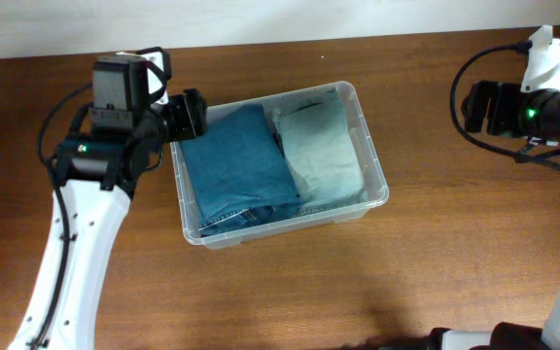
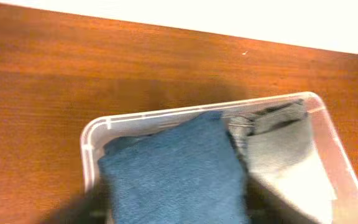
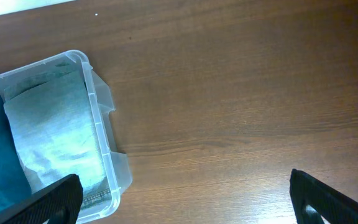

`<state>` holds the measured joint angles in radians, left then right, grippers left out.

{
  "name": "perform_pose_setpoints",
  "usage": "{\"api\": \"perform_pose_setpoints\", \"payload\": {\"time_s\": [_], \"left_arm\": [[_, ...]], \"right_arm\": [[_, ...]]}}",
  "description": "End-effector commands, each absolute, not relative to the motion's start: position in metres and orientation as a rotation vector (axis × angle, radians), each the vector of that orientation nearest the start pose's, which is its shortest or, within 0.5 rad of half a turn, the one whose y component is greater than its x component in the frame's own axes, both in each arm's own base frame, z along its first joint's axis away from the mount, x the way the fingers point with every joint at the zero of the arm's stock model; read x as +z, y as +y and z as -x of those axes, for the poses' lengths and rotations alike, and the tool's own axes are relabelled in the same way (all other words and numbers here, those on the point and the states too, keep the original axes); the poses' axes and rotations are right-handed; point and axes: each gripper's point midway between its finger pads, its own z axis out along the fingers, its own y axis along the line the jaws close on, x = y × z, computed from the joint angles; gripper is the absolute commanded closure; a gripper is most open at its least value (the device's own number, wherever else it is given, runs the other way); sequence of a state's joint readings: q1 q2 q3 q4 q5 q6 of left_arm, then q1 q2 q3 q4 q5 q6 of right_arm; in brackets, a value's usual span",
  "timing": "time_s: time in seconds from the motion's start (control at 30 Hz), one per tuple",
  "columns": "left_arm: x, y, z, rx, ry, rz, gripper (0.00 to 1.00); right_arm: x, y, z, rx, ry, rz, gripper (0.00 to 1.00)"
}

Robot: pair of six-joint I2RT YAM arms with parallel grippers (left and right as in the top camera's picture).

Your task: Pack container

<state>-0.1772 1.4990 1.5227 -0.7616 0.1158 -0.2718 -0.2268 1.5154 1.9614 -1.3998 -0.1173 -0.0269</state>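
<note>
container spot: the clear container (image 1: 280, 225) sits about mid-table (image 1: 436, 262), slightly skewed, long side running roughly 9 to 3 in the overhead view

vs left gripper: left gripper (image 1: 190, 115) is right at the tub's 10 o'clock corner, over the rim; its wrist cam looks down into that end

vs right gripper: right gripper (image 1: 474, 105) is way off toward 2 o'clock, well apart from the tub

left jaws: only two dark blurs low in the wrist cam, but they look spread, nothing pinched

right jaws: spread wide, just bare wood between them; the tub is off at 8 o'clock in that view

count: one container, two folded cloths inside

cloths: dark blue cloth (image 1: 239, 163) on the 9 o'clock side, pale grey-green cloth (image 1: 321, 151) on the 3 o'clock side, touching
</note>
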Motion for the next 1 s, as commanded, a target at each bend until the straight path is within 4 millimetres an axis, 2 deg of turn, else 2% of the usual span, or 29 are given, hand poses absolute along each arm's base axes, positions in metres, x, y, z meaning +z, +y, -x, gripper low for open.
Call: {"api": "perform_pose_setpoints", "payload": {"time_s": [0.0, 0.13, 0.33, 0.4, 0.47, 0.53, 0.57, 0.63, 0.67, 0.7, 0.73, 0.77, 0.8, 0.83, 0.87, 0.97], "left_arm": [[0.254, -0.119, -0.411, -0.379, 2.406, -0.031, 0.99], [0.213, -0.154, -0.405, -0.39, 2.531, -0.126, 0.99], [0.122, -0.197, -0.379, -0.342, 2.807, -0.278, 0.99], [0.096, -0.199, -0.373, -0.289, 2.882, -0.301, 0.93], [0.081, -0.195, -0.372, -0.234, 2.917, -0.301, 0.89], [0.084, -0.191, -0.375, -0.232, 2.907, -0.312, 0.89], [0.094, -0.187, -0.379, -0.226, 2.886, -0.303, 0.87], [0.12, -0.17, -0.394, -0.164, 2.818, -0.247, 0.84], [0.144, -0.154, -0.405, -0.098, 2.753, -0.197, 0.81], [0.16, -0.142, -0.412, -0.06, 2.706, -0.159, 0.74], [0.182, -0.125, -0.419, -0.021, 2.643, -0.103, 0.59], [0.196, -0.113, -0.423, -0.002, 2.604, -0.064, 0.37], [0.211, -0.098, -0.428, 0.012, 2.555, -0.014, 0.05], [0.221, -0.085, -0.431, 0.019, 2.523, 0.028, 0.01], [0.228, -0.072, -0.434, 0.023, 2.498, 0.068, 0.01], [0.235, -0.032, -0.443, 0.052, 2.462, 0.185, 0.01]], "right_arm": [[0.343, -0.057, -0.338, 0.05, 2.489, -0.209, 0.01], [0.341, -0.057, -0.339, 0.051, 2.496, -0.21, 0.0], [0.334, -0.058, -0.342, 0.056, 2.518, -0.214, 0.09], [0.334, -0.058, -0.342, 0.056, 2.52, -0.214, 0.09], [0.334, -0.058, -0.342, 0.056, 2.519, -0.213, 0.07], [0.334, -0.057, -0.343, 0.063, 2.518, -0.211, 0.0], [0.334, -0.055, -0.343, 0.076, 2.517, -0.202, 0.01], [0.336, -0.043, -0.346, 0.101, 2.513, -0.111, 0.02], [0.336, -0.037, -0.348, 0.102, 2.509, -0.075, 0.02], [0.337, -0.028, -0.35, 0.104, 2.503, -0.021, 0.01], [0.338, -0.02, -0.353, 0.104, 2.496, 0.028, 0.02], [0.338, -0.014, -0.356, 0.099, 2.49, 0.064, 0.02], [0.338, -0.009, -0.36, 0.091, 2.485, 0.094, 0.02], [0.336, -0.004, -0.365, 0.087, 2.484, 0.113, 0.02], [0.333, 0.001, -0.369, 0.09, 2.485, 0.13, 0.02], [0.319, 0.011, -0.385, 0.108, 2.508, 0.165, 0.02]]}}
